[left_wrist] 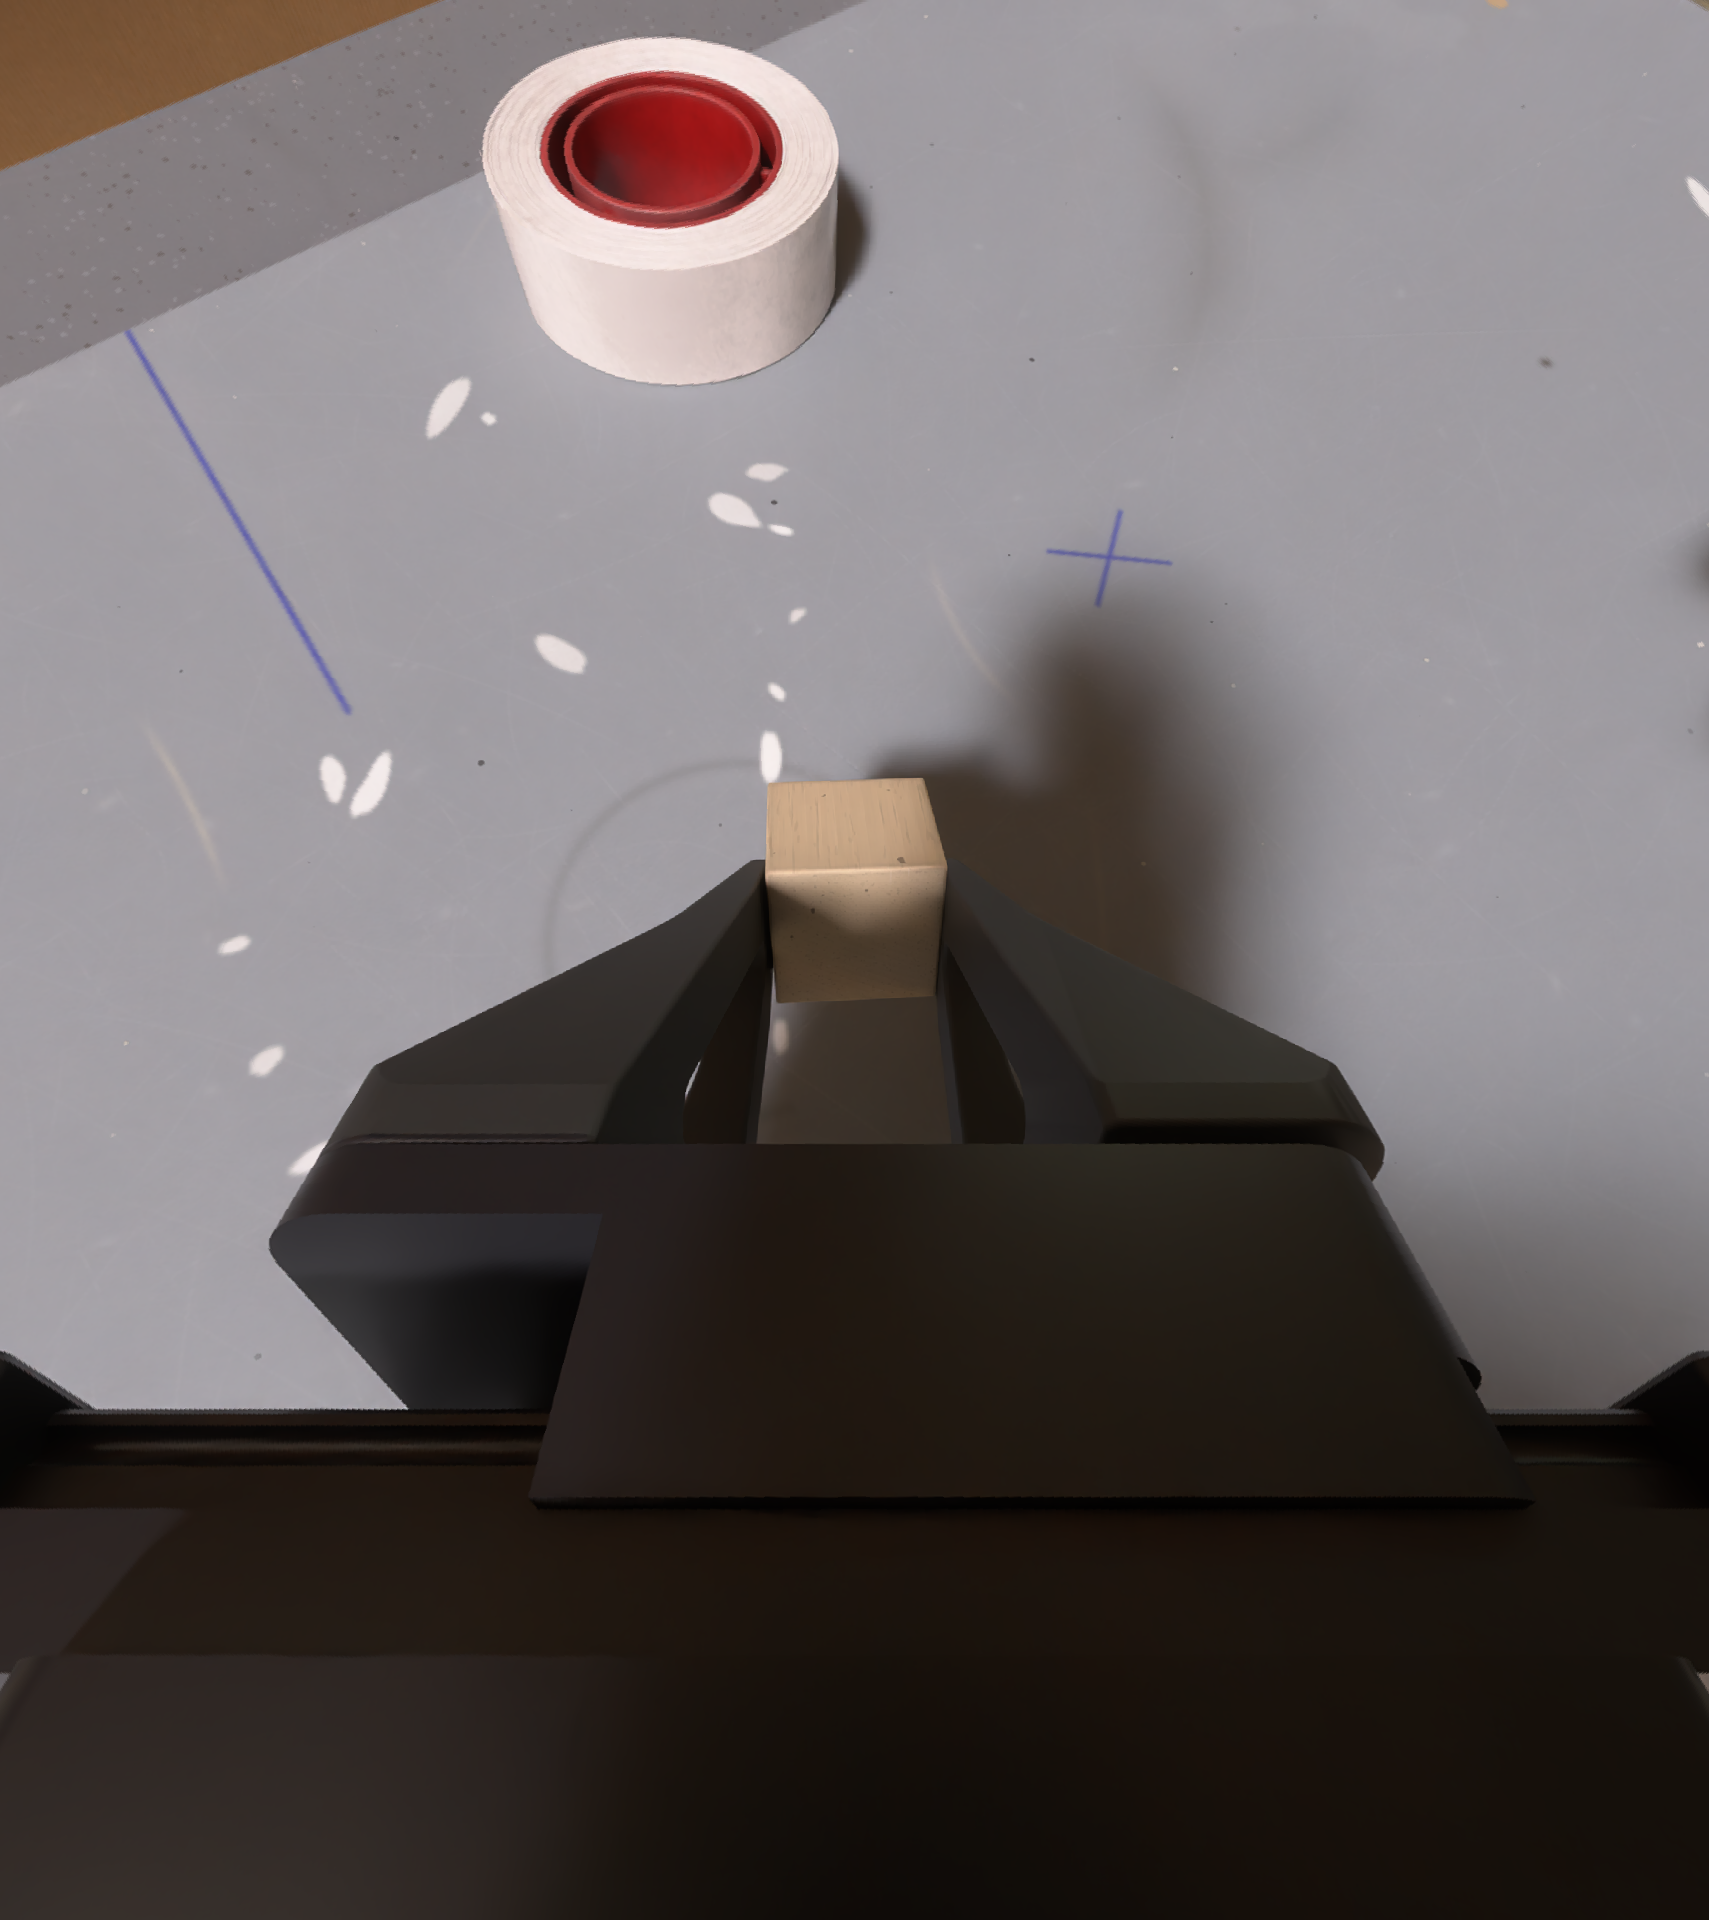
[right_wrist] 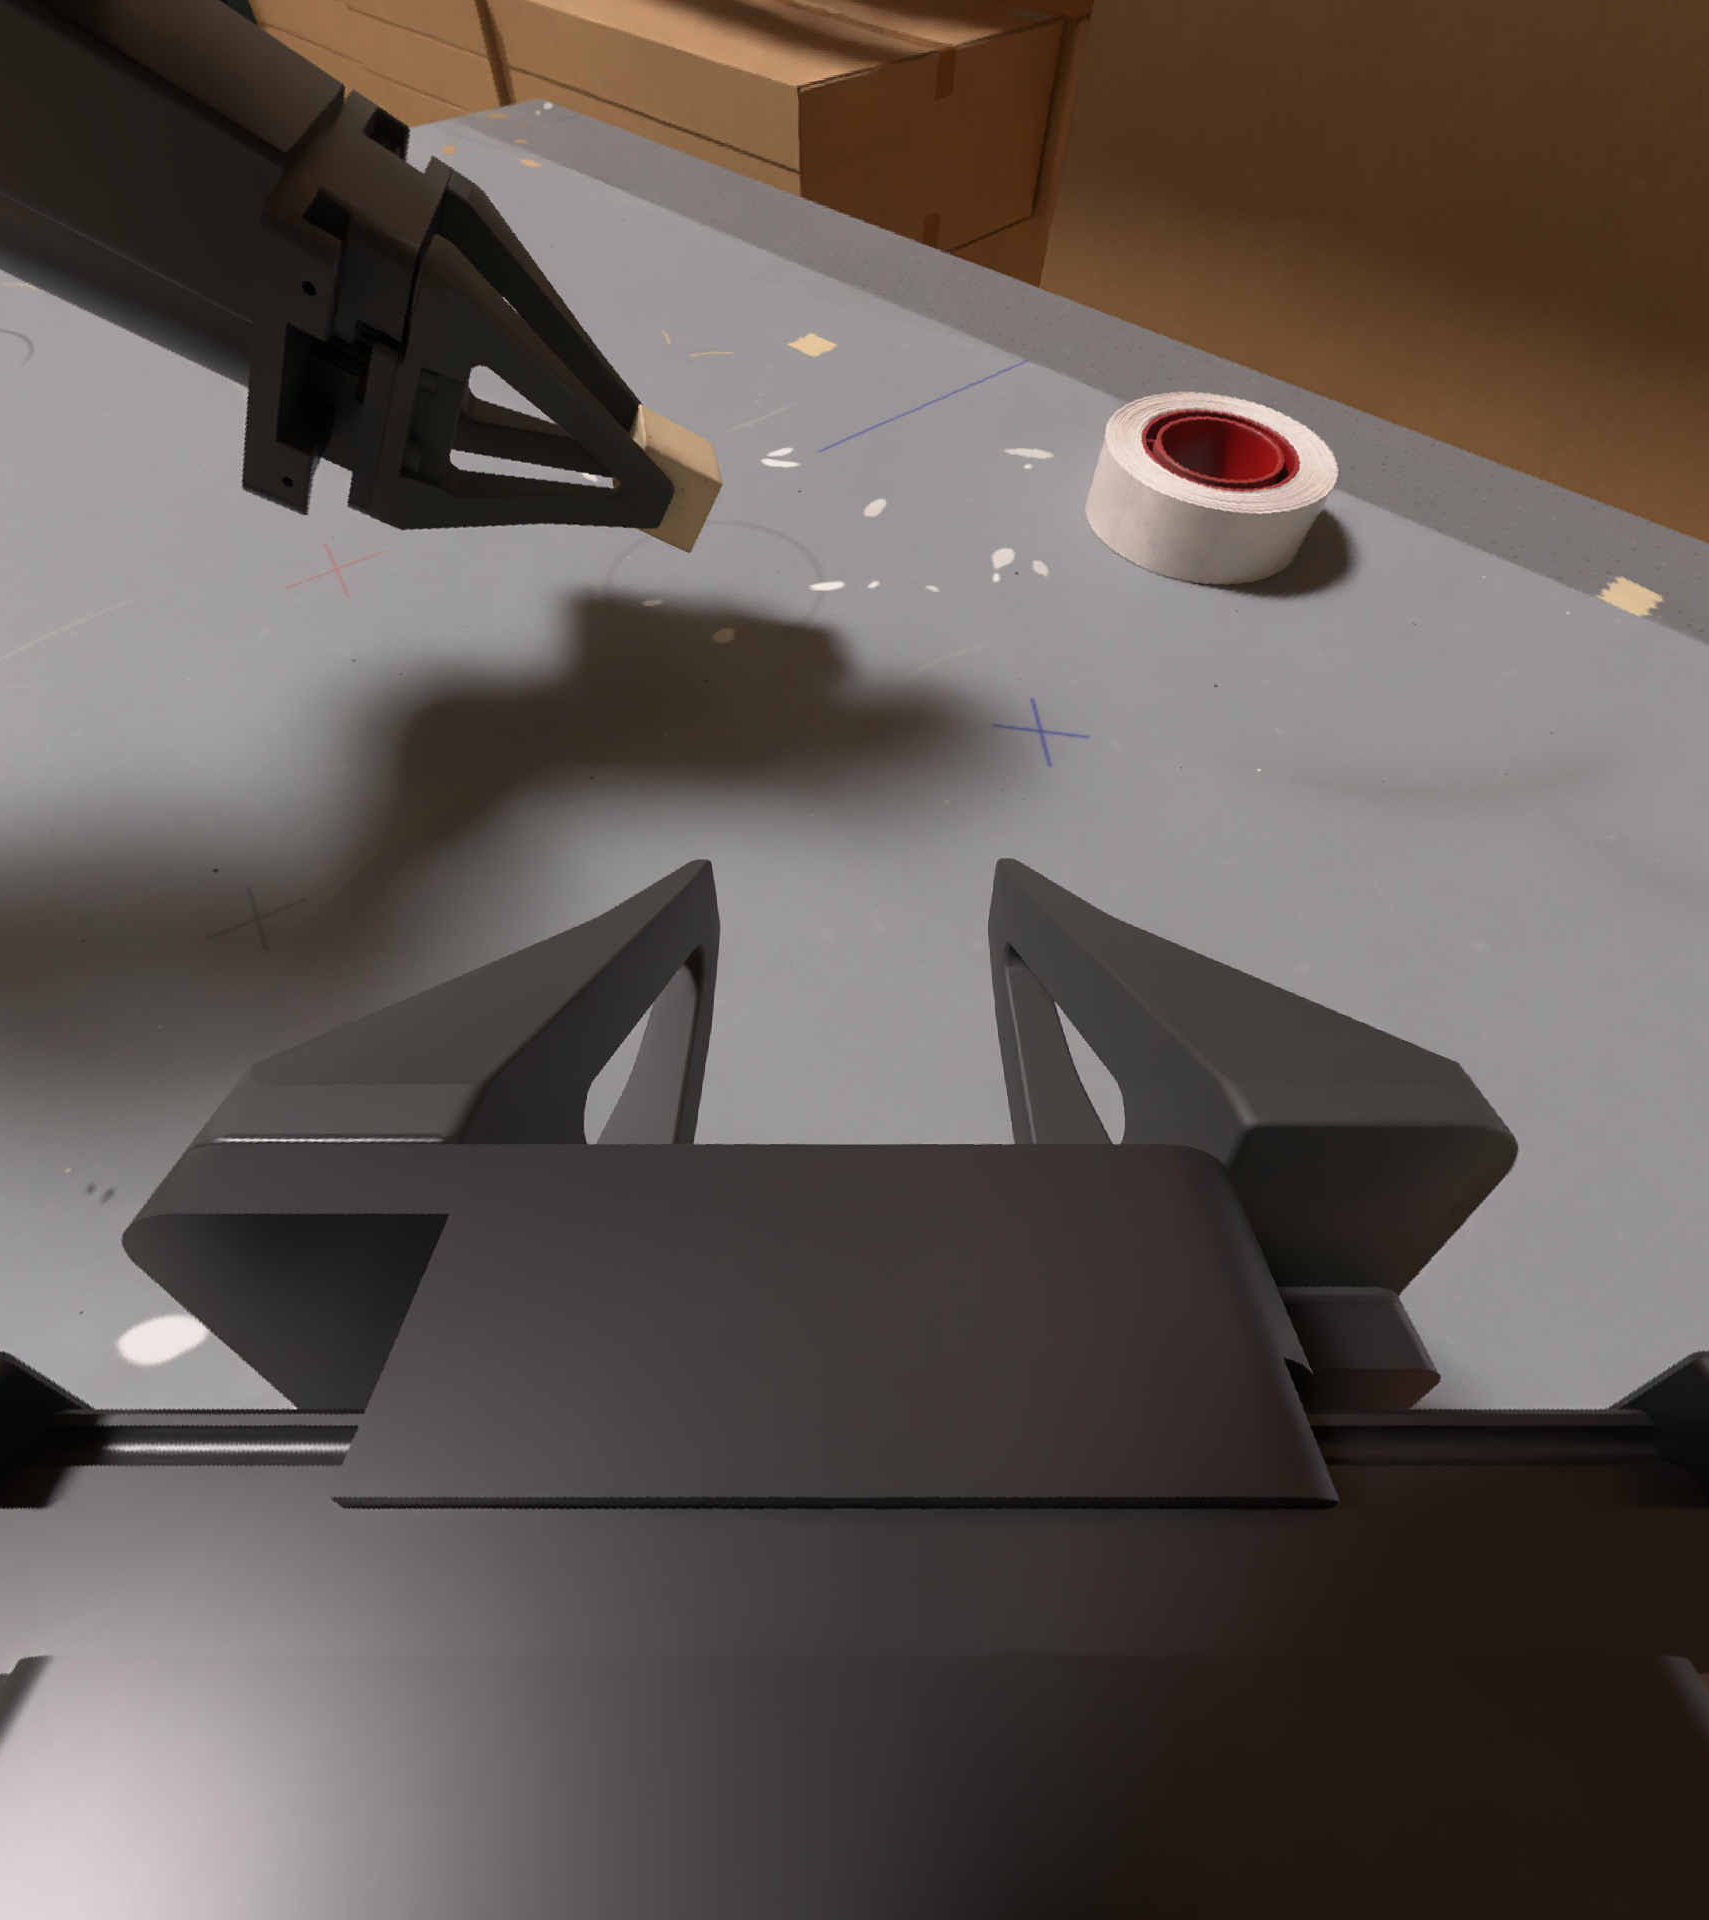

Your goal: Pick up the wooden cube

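The wooden cube [left_wrist: 852,894] is a small pale block held between the tips of my left gripper [left_wrist: 855,914], which is shut on it. In the right wrist view the left gripper [right_wrist: 658,473] holds the cube [right_wrist: 689,478] above the grey table, with its shadow on the surface below. My right gripper [right_wrist: 855,904] is open and empty, low over the table nearer the front, apart from the cube.
A white tape roll with a red core [left_wrist: 663,208] stands on the grey table [left_wrist: 1349,416] beyond the cube; it also shows in the right wrist view [right_wrist: 1208,483]. Cardboard boxes [right_wrist: 829,104] stand past the table's far edge.
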`<state>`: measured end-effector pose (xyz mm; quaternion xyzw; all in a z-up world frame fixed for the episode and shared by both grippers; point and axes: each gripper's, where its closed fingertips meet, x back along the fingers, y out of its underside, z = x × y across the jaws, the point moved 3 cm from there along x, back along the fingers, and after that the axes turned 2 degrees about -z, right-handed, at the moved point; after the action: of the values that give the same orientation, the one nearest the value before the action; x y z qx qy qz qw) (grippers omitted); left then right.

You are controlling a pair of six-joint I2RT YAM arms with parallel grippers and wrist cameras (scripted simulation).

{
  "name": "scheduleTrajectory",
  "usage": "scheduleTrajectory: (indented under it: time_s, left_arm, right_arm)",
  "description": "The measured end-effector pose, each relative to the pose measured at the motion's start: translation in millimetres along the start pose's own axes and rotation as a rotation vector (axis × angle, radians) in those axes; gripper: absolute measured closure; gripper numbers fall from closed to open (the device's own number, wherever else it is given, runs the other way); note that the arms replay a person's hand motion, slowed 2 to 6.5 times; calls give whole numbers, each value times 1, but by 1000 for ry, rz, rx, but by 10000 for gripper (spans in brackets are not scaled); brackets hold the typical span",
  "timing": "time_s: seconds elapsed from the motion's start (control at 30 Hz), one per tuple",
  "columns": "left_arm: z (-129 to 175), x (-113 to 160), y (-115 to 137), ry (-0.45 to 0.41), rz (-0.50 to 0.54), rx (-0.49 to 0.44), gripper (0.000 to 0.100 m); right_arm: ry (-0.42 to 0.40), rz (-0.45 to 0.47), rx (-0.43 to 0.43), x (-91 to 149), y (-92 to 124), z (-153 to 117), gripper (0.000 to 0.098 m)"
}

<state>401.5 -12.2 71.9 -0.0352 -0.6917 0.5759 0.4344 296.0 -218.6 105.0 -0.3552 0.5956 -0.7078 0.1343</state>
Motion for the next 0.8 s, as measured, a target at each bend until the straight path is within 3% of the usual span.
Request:
scheduleTrajectory:
  time_s: [0.8]
  left_arm:
    - [4,8,4,32,8,27,739]
  right_arm:
    - [-9,-9,-2,-2,3,-1,535]
